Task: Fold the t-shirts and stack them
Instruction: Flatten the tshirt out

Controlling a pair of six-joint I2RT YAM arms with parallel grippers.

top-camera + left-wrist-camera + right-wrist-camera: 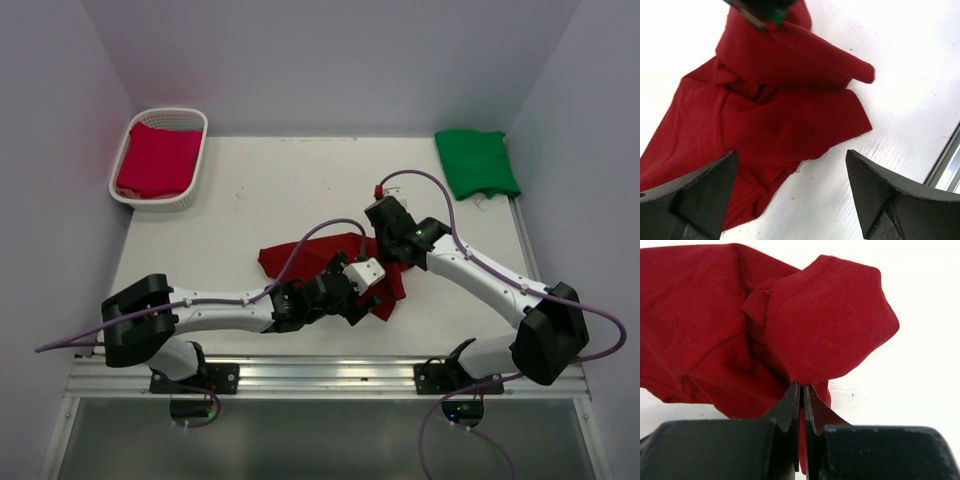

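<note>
A dark maroon t-shirt point(300, 256) lies crumpled mid-table. My right gripper point(801, 386) is shut on a bunched fold of it point(830, 325), and the pinched cloth rises a little off the table. In the top view that gripper point(388, 245) is at the shirt's right end. My left gripper point(791, 152) stands open over the shirt's near edge point(765, 135), holding nothing; from above it point(362, 303) is over the cloth. A green t-shirt point(476, 162) lies folded at the back right. A crimson t-shirt point(158, 160) sits in the basket.
The white lattice basket point(196, 122) stands at the back left corner. A metal rail point(330, 375) runs along the table's near edge, by both arm bases. Purple cables loop over each arm. Walls close in the table on three sides.
</note>
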